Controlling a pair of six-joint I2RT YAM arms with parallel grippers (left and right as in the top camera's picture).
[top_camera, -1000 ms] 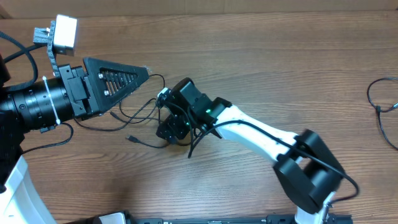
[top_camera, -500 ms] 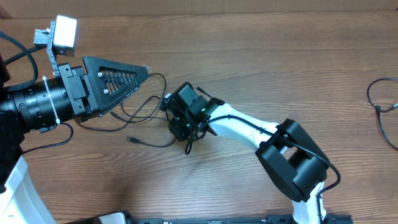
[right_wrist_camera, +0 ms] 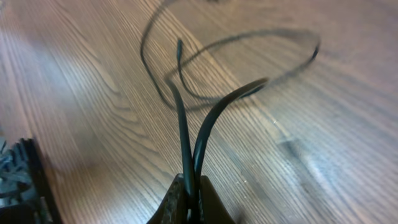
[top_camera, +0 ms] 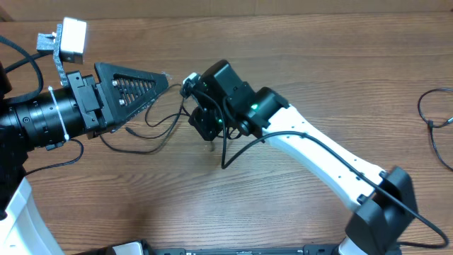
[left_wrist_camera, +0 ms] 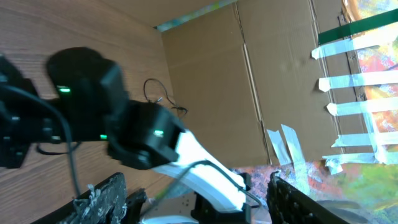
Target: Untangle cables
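At table centre | right claw clamped on cables | left claw apart

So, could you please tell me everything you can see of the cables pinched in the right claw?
The cables are thin, black, flexible cords that look rubber-coated. Two strands run side by side from the shut right claw, which pinches them, then spread into loose loops over the wooden table. Overhead, slack strands trail toward the left claw.

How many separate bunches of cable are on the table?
2. One tangle left of centre, pinched by the right gripper; one loop at the picture's right edge. More may be hidden.
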